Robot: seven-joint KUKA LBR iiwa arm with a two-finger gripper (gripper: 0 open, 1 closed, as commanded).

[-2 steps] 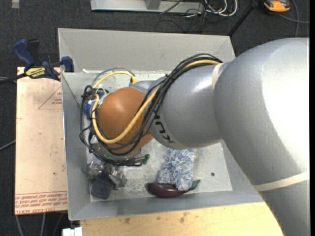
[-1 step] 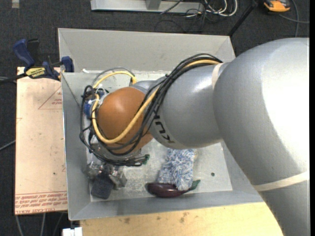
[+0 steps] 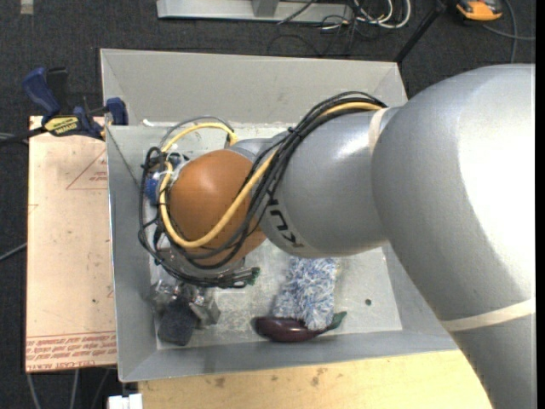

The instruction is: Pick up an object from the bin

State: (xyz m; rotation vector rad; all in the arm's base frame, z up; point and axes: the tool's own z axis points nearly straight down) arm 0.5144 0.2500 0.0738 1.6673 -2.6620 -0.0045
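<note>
Our hand (image 3: 186,301) sits by a dark lump (image 3: 176,326) at the bin (image 3: 255,83) floor's lower left; we cannot tell if it's clenched, and the close wall may block it

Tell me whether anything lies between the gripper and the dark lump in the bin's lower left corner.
Nothing visible does. The gripper is just above the dark lump. The purple aubergine and the blue-and-white speckled pouch lie further right in the view, away from that gap.
</note>
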